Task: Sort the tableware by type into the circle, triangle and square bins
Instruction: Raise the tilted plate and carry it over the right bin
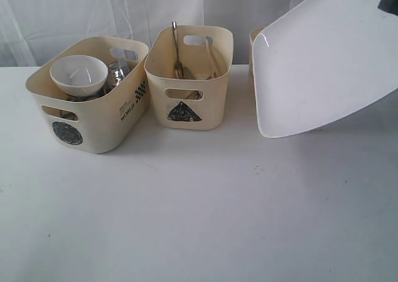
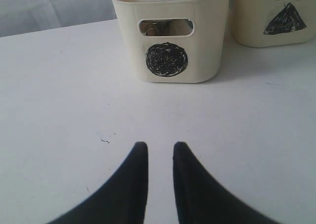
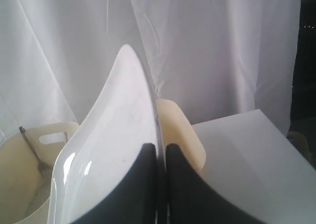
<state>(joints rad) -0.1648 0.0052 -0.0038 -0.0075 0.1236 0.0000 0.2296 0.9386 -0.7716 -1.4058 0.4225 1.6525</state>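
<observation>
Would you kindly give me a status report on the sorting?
Right gripper shut on plate, tilted at third bin. Left gripper slightly open, empty. Nothing blocking.

A white table (image 1: 186, 232) filled the lower part of the exterior view, its top plain but for a few tiny dark specks (image 2: 105, 141). Behind it hung a white curtain (image 1: 68, 15) in soft vertical folds, with a dark gap (image 3: 307, 61) beside its edge.

White plate (image 3: 113, 135) edge-on between tight black jaws
</observation>
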